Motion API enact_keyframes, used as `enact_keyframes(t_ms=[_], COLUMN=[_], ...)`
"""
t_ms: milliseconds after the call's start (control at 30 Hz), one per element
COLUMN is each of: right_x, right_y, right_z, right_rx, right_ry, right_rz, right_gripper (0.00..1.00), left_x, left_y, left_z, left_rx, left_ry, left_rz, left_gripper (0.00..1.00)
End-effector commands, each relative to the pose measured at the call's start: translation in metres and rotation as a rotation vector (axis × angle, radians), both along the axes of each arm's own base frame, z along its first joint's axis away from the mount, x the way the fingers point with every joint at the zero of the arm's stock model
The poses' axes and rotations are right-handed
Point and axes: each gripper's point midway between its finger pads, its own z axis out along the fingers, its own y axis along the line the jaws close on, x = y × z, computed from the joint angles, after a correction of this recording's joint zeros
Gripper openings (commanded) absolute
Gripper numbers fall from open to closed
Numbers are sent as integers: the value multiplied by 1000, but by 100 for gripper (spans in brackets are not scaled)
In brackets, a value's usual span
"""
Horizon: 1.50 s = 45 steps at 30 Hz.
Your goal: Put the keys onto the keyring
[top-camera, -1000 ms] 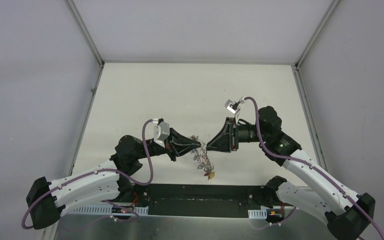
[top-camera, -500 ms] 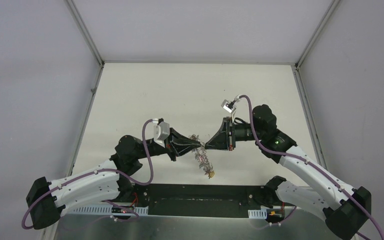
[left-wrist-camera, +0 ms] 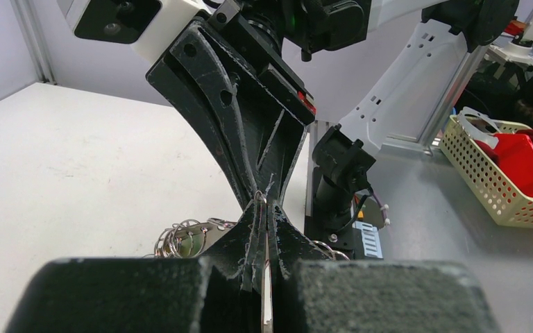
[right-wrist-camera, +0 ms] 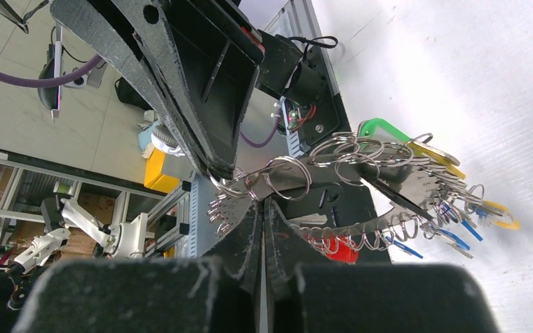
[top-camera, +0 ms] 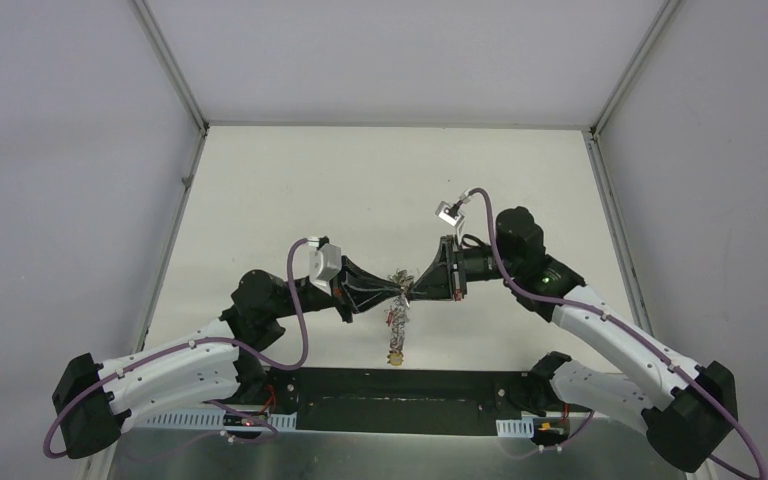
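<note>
keyring [top-camera: 397, 322] dangling over table [top-camera: 290, 200], perforated basket [left-wrist-camera: 482, 177] aside

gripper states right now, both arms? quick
Left gripper: closed, holding the keyring.
Right gripper: closed at the keyring's small rings; whether it grips one cannot be told.

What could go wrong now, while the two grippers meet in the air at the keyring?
1. The keyring hangs over the table from a thin pinch in the left gripper; a slip could drop it.
2. The right gripper is shut tip to tip against the left one; a small push could make them collide or twist the ring.
3. The small rings and tags are crowded, so they could snag.
</note>
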Motion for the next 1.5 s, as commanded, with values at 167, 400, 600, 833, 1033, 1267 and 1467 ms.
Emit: enact_keyframes(t_ms=[167, 400, 600, 833, 1033, 1267, 1467], right_x=[5, 4, 5, 8, 7, 10, 21], right_y=[5, 11, 14, 18, 18, 11, -2], right_z=[6, 1, 1, 7, 3, -1, -7], right_rx=[20, 1, -2, 26, 27, 0, -76], right_ry=[-16, 27, 33, -2, -24, -61, -116], right_rz=[0, 37, 46, 58, 74, 24, -87], right_gripper=[0, 0, 0, 10, 24, 32, 43], left_x=[-7, -8, -9, -13, -17, -14, -4], left_y=[8, 8, 8, 8, 6, 7, 8], left_z=[41, 40, 37, 34, 25, 20, 18], left_rx=[-111, -105, -98, -83, -32, 4, 19], left_ry=[-107, -107, -103, -105, -101, -94, -81], left_rz=[-9, -14, -18, -38, -66, -45, 11], left_gripper=[0, 0, 0, 0, 0, 0, 0])
